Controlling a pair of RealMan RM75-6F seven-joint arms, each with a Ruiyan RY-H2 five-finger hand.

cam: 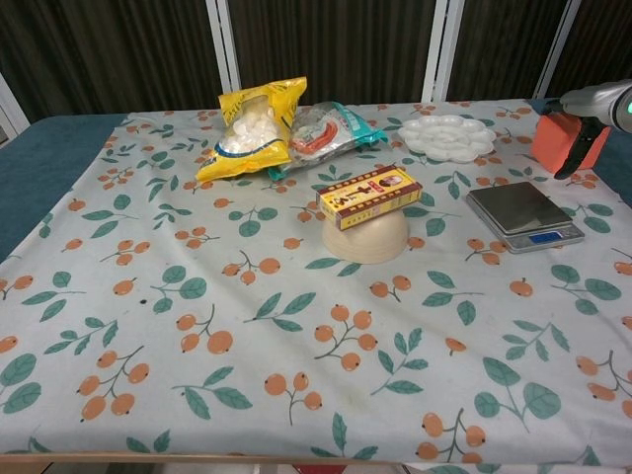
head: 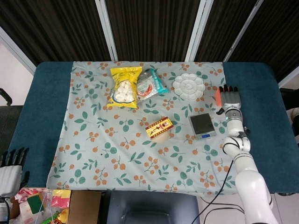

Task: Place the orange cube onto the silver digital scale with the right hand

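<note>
The orange cube sits on the cloth at its right edge, behind the silver digital scale. My right hand hovers flat over the cube with its fingers stretched out, hiding most of it in the head view. In the chest view a dark finger hangs down along the cube's right side; no grip shows. The scale's platform is bare. My left hand lies low at the near left corner, fingers extended, holding nothing.
On the floral cloth lie a yellow snack bag, a clear snack packet, a white palette dish, and a red-and-yellow box resting on an upturned bowl. Boxes and toys sit below the table's near edge.
</note>
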